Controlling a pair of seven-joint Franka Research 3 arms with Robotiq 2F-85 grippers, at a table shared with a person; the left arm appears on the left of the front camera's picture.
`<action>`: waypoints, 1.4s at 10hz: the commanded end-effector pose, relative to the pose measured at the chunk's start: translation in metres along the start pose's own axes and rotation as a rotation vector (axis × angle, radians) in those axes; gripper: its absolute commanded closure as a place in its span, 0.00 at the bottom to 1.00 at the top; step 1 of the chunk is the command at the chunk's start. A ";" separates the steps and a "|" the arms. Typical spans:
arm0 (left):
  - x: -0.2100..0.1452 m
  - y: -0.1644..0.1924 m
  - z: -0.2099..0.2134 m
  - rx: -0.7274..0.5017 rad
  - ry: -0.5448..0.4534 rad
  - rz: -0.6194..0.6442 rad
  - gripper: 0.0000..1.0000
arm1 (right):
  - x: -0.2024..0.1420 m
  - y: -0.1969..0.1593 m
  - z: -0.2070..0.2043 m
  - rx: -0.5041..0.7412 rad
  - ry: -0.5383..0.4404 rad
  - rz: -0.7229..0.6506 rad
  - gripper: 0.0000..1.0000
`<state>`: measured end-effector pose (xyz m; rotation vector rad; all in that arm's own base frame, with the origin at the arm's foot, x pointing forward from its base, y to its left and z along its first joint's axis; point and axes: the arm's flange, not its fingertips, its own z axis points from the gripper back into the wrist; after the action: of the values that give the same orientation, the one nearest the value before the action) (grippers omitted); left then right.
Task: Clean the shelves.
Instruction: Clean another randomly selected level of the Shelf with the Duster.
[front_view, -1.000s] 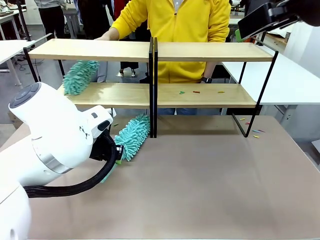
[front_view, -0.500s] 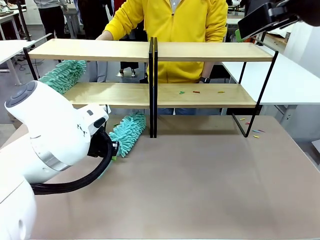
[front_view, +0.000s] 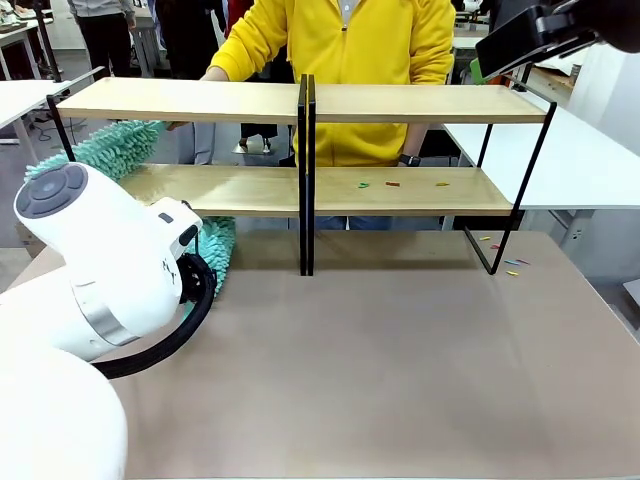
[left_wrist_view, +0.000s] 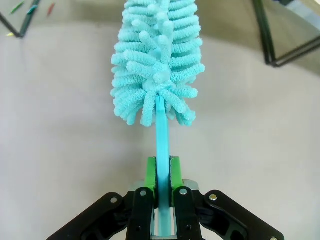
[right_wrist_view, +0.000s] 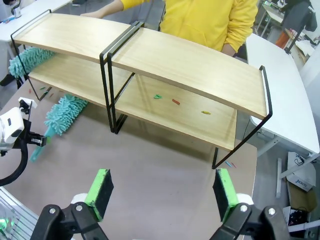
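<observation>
Jaws of the left arm, clamping a fluffy turquoise duster (left_wrist_view: 157, 55), are dragging it leftward, away from scraps (front_view: 363, 184) littering the wooden shelves (front_view: 400, 103).

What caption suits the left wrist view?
Left gripper shut on a teal duster, its fluffy head over the beige table.

White arm (front_view: 100, 280), black pincer (left_wrist_view: 160, 170), green pads (left_wrist_view: 150, 172).

A person (front_view: 350, 40) in a yellow top stands beyond the brown table (front_view: 400, 350).
</observation>
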<state>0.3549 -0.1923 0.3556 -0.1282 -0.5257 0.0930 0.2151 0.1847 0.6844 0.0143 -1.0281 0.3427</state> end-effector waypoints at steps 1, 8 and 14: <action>-0.019 0.008 0.019 0.070 0.029 0.032 1.00 | 0.000 0.000 0.000 -0.004 -0.001 -0.005 0.00; -0.001 0.036 0.026 0.144 0.205 0.158 1.00 | 0.000 0.000 0.000 -0.004 -0.001 -0.005 0.00; 0.021 0.071 0.037 0.336 0.025 0.450 1.00 | 0.000 0.000 0.000 -0.004 -0.001 -0.005 0.00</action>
<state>0.3638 -0.1168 0.3874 0.0402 -0.4052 0.5705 0.2151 0.1847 0.6844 0.0142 -1.0279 0.3428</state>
